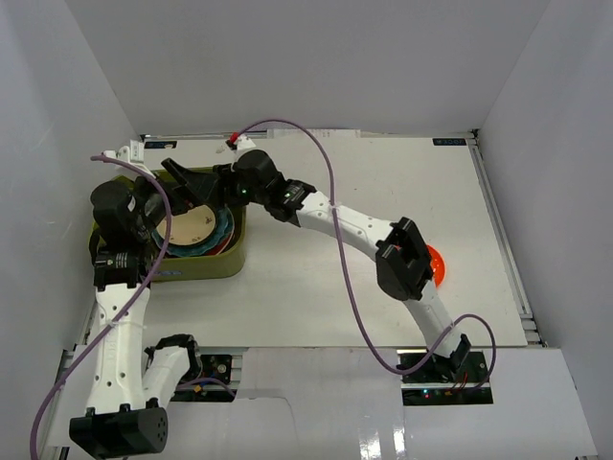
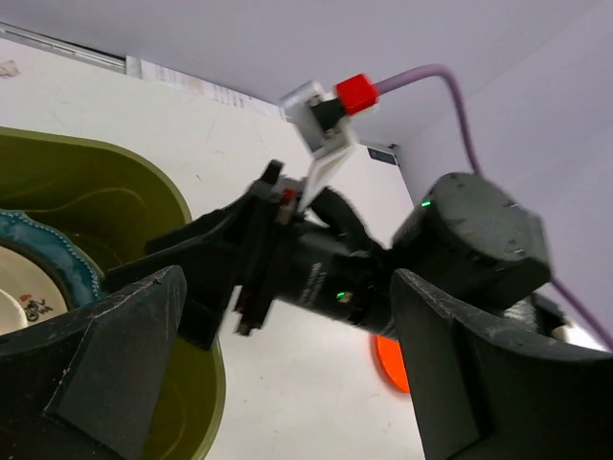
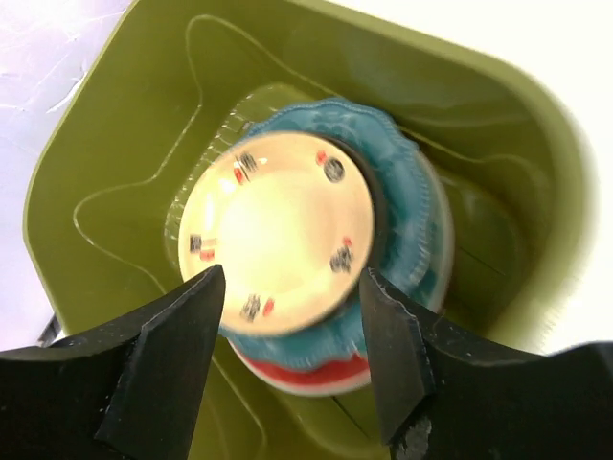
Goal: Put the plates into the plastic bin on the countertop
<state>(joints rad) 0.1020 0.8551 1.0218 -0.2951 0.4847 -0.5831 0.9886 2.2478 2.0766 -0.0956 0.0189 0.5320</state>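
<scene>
The olive-green plastic bin (image 1: 215, 266) stands at the left of the white countertop (image 1: 316, 307). Inside it lies a stack of plates: a small cream plate (image 3: 278, 230) with dark and red marks on top, blurred, over a scalloped teal plate (image 3: 407, 196) and a red-edged one (image 3: 321, 372). My right gripper (image 3: 287, 335) hangs open directly above the stack, with nothing between its fingers. My left gripper (image 2: 287, 383) is wide open and empty over the bin's left side (image 2: 144, 196), facing the right gripper. A plain orange plate (image 1: 438, 264) lies at the right, partly hidden by the right arm.
White walls enclose the countertop on three sides. The right arm (image 1: 354, 230) stretches diagonally from its base across the middle to the bin. A purple cable (image 1: 330, 182) loops above it. The left arm (image 1: 120, 316) rises along the left edge.
</scene>
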